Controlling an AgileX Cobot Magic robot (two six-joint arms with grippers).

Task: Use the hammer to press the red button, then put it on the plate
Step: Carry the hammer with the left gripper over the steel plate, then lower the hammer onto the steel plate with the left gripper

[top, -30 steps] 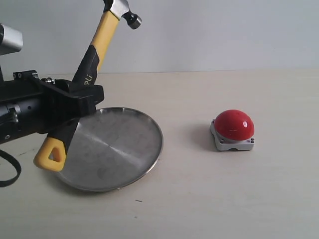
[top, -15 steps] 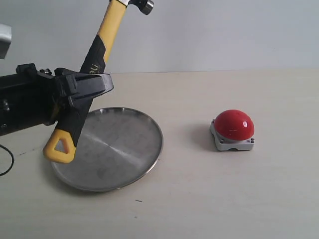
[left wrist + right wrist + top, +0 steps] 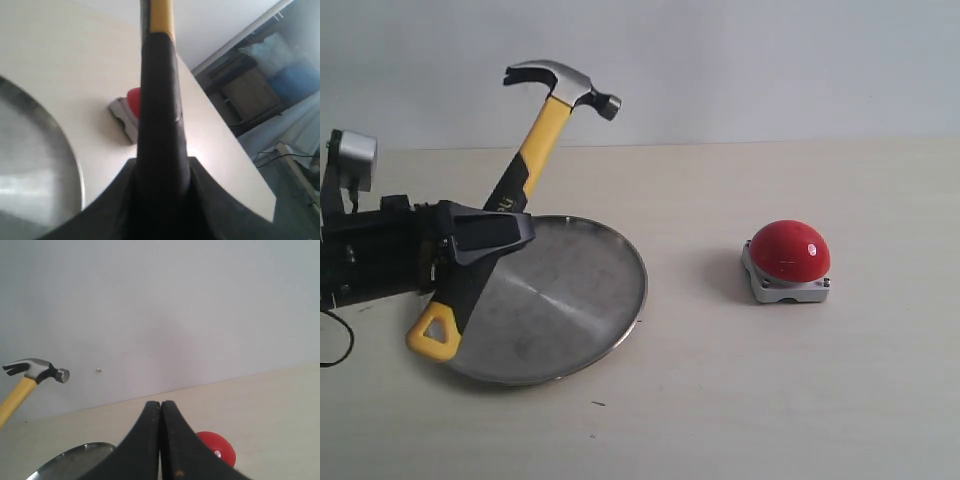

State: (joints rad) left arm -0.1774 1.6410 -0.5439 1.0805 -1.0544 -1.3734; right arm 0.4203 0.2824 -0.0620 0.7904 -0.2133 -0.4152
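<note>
Yellow-and-black hammer (image 3: 532, 150) is in my left gripper (image 3: 495, 235), with the fingers clamped on the black part of the handle, one each side. It is pinched, not spread. The hammer is tilted, with its head up and towards the back against the wall (image 3: 770, 70), claw pointing left and striking face right. Its yellow end hangs low at the near-left rim of the plate (image 3: 638, 285). It may be touching that rim, but I can't tell from this angle.

The plate lies flat on the table (image 3: 770, 400) at left of centre in the exterior view, and my left gripper reaches over its left part. Nothing is lying in the plate.

The red button (image 3: 790, 250) sits on its grey base (image 3: 790, 292), well apart to the right of the plate and clear of the hammer. Bare tabletop lies between them.

My left wrist view looks up the handle, with the plate edge to one side and the button just past it, partly hidden by the handle.

My right gripper (image 3: 161, 406) has its jaws pressed together with nothing between them. It is out of the exterior shot. Its wrist view looks across the table at the hammer head, a bit of plate rim and part of the red button.
</note>
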